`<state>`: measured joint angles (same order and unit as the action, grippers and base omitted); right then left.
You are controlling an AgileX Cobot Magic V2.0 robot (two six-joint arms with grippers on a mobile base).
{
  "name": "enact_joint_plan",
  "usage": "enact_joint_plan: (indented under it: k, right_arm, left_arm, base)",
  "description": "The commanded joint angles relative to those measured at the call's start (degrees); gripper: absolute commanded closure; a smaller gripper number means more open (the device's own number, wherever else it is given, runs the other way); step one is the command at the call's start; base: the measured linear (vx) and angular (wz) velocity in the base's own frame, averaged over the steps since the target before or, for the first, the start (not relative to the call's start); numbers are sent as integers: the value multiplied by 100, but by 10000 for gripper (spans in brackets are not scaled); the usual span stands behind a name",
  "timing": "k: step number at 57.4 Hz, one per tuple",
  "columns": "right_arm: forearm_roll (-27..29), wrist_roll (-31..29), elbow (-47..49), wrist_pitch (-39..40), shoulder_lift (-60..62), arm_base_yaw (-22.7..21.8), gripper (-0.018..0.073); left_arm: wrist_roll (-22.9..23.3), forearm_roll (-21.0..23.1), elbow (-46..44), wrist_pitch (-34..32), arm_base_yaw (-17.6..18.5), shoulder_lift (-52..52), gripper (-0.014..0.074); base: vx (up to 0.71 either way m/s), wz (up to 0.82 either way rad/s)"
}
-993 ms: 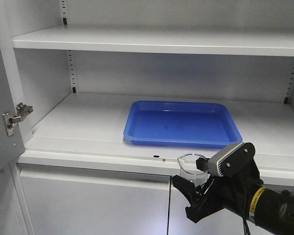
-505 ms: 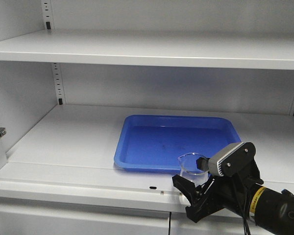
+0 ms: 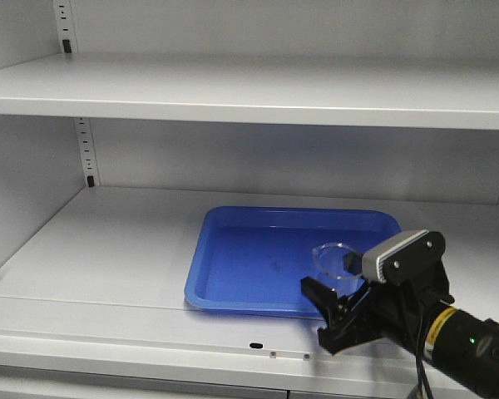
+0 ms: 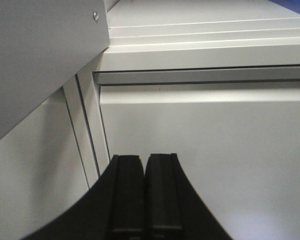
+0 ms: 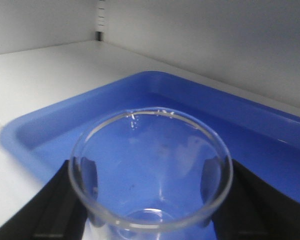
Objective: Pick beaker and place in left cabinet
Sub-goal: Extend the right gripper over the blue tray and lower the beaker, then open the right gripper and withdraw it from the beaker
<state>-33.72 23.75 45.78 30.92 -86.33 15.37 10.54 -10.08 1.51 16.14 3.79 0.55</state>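
Note:
The clear glass beaker (image 3: 333, 254) is upright between the black fingers of my right gripper (image 3: 329, 279), which is shut on it over the front right part of a blue tray (image 3: 241, 266). In the right wrist view the beaker's round rim (image 5: 151, 167) fills the middle, and the right gripper (image 5: 151, 197) has a finger pressed on each side. I cannot tell whether the beaker's base touches the tray. The left cabinet's shelf (image 3: 108, 249) lies under the tray. My left gripper (image 4: 145, 167) is shut on nothing and faces the cabinet's lower door (image 4: 205, 150).
An upper shelf (image 3: 233, 91) spans the cabinet above the tray. Slotted rails (image 3: 87, 150) run up the back corners. The tray's raised rim (image 5: 260, 112) stands behind the beaker. The shelf's front edge (image 4: 205, 52) is ahead of and above the left gripper.
The view has closed in on the cabinet. My right gripper has carried the beaker from in front of the shelf edge to above the tray's front right part.

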Motion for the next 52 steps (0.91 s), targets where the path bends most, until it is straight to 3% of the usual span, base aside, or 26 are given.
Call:
enact_joint_plan:
  k: [1,17,34,44,52]
  right_arm:
    - [455,-186,441,44,73,-2,561]
    - [455,-26,1391,-200,-679,-2,554]
    - [461,-33,1639,-326,-1231,-2,507]
    - [552,-28,1639,-324,-1366,-2,410]
    - [817,-33,1639,-296,-1364,-2,267]
  left_arm:
    - [20,11,-54,-475,42,109,593]
    - [20,11,-54,-475,42,109,593]
    - [20,11,-54,-475,42,109,593]
    - [20,11,-54,-475,42,109,593]
    - [20,11,-54,-475,42,109,593]
  base:
    - [4,-3]
    - [1,-3]
    - [0,0]
    - [0,0]
    - [0,0]
